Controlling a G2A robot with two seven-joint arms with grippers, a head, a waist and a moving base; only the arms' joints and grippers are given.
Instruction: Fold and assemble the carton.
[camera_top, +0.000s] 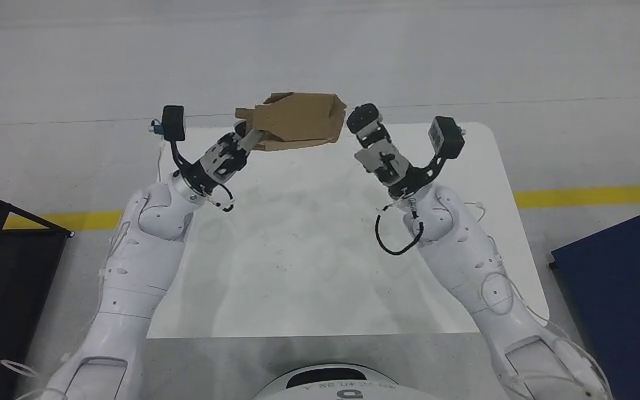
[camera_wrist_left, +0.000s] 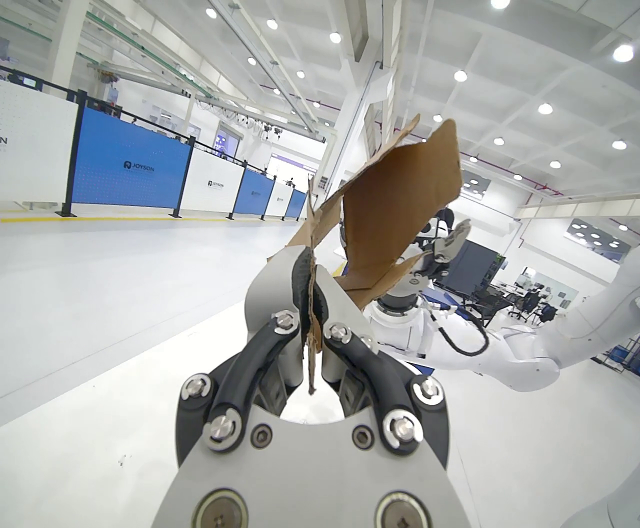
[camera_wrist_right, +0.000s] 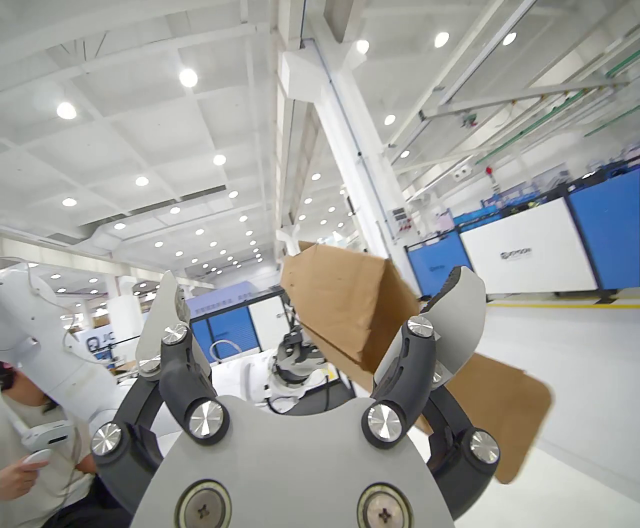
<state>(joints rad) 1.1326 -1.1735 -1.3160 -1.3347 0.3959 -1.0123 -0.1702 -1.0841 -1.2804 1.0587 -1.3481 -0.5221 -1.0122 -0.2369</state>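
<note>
Top view: both arms are extended forward with elbows set outward and forearms converging over the far edge of the white table (camera_top: 300, 270). The brown cardboard carton (camera_top: 298, 118) is held in the air between the two grippers, above that far edge and not resting on the tabletop. It is partly folded, with panels bent at angles and flaps standing loose.

The left gripper (camera_top: 243, 140) meets the carton's left end. In the left wrist view, its fingers (camera_wrist_left: 295, 265) are closed together on a thin flap of the carton (camera_wrist_left: 400, 200), whose edge runs down between the two pads; the rest of the carton rises beyond the fingertips.

The right gripper (camera_top: 360, 125) sits just beside the carton's right end, its wrist angled toward the left arm. In the right wrist view, the right gripper (camera_wrist_right: 315, 300) has its jaws spread wide, with nothing clamped. The carton (camera_wrist_right: 340, 300) lies between the spread fingers, closer to one finger than the other, and a rounded flap passes behind that finger. Whether that finger touches the cardboard cannot be told.
</note>
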